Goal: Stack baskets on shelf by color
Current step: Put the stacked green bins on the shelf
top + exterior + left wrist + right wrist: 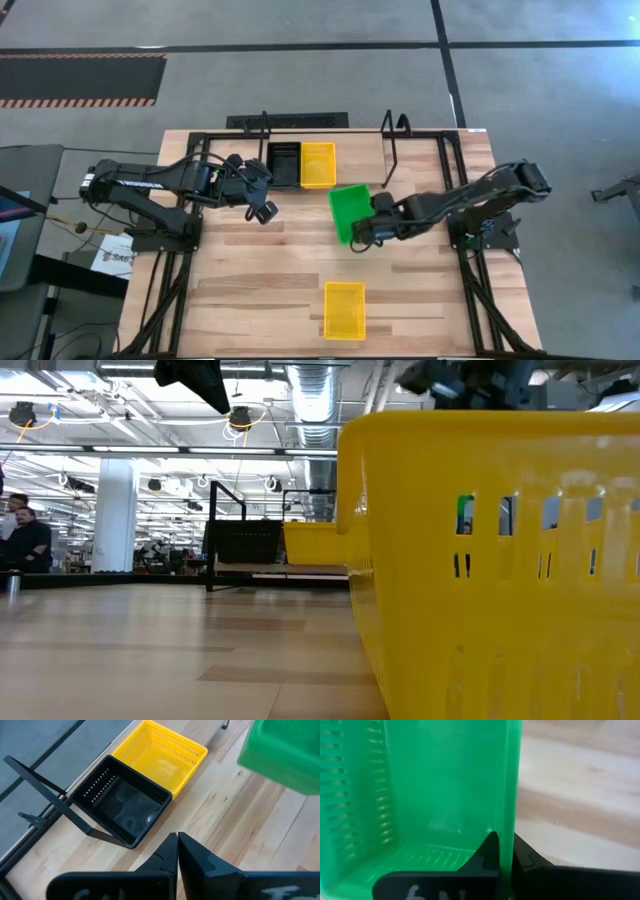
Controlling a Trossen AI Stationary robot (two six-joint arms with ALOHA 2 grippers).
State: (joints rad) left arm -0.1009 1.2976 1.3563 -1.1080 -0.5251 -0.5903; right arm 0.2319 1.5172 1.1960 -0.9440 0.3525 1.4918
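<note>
A green basket [349, 212] is held tilted above mid-table, its long axis running roughly near-to-far, one wall pinched between the closed fingers of the right gripper [372, 218]. The shelf [425, 150] lies on the far side, where a black basket [284, 164] and a yellow basket [318, 164] sit side by side; bare board is left to their right, straight beyond the held basket. The right arm is judged the one to carry it there. The left gripper [262, 210], fingers together and empty, hangs just near of the black basket. Another yellow basket [344, 309] rests at the near edge. No legible writing can be made out.
</note>
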